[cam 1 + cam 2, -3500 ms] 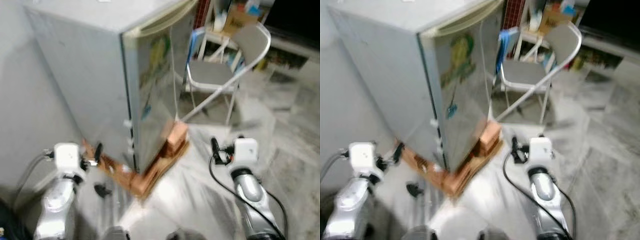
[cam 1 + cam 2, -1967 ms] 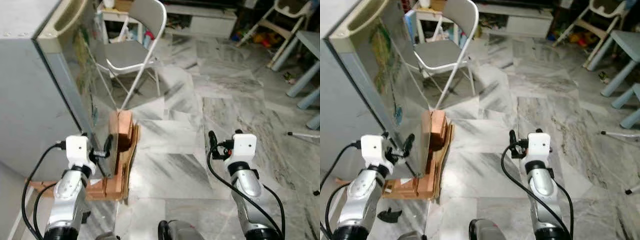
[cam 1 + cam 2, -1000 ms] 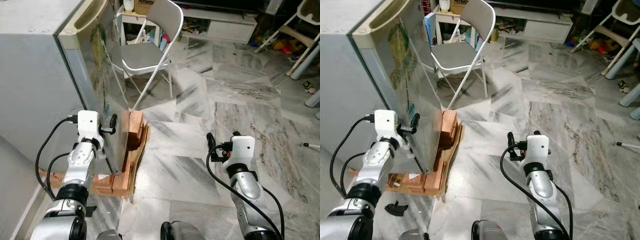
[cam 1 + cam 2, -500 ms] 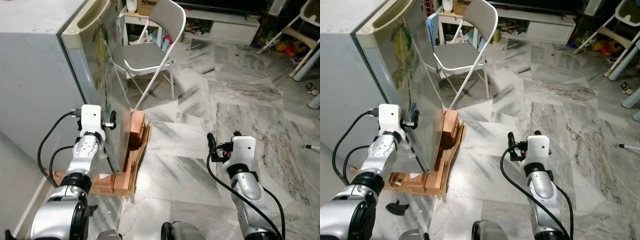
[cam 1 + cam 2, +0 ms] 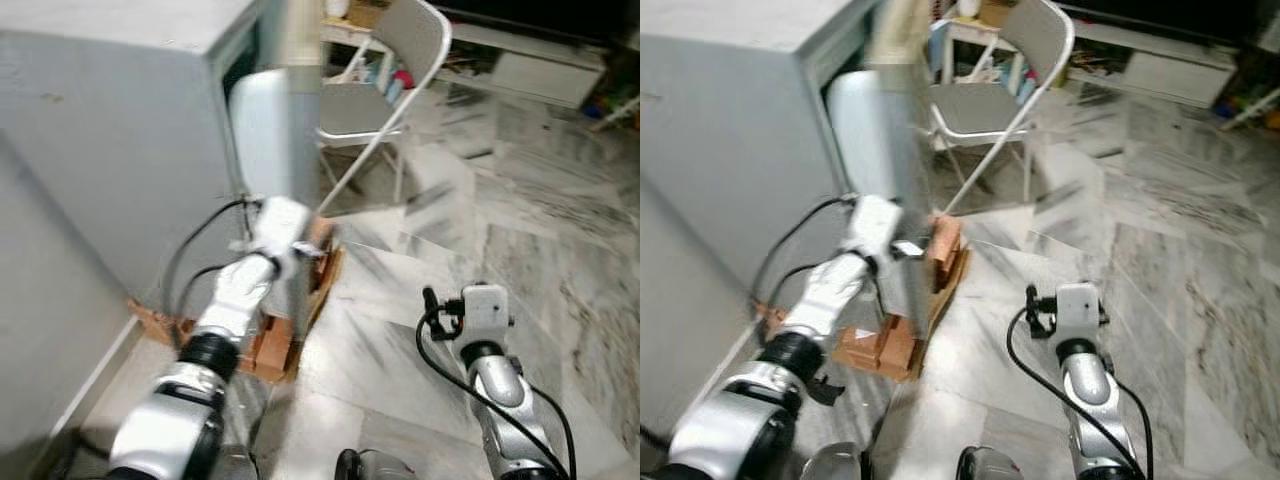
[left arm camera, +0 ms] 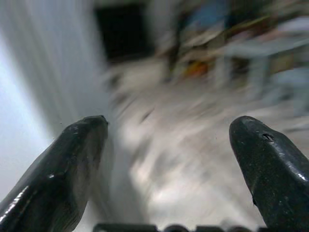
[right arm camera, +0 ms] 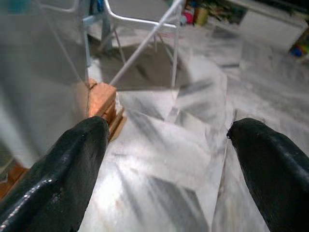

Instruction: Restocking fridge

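One left claw reaches out against the fridge door.

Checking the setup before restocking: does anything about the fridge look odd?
The fridge stands raised off the marble floor on a makeshift base of wooden blocks, not on the floor itself. Its door is swung partly open, with the left hand at its edge.

The fridge door is smeared by motion blur, the fridge inside is hidden, and the left hand is blurred against it.
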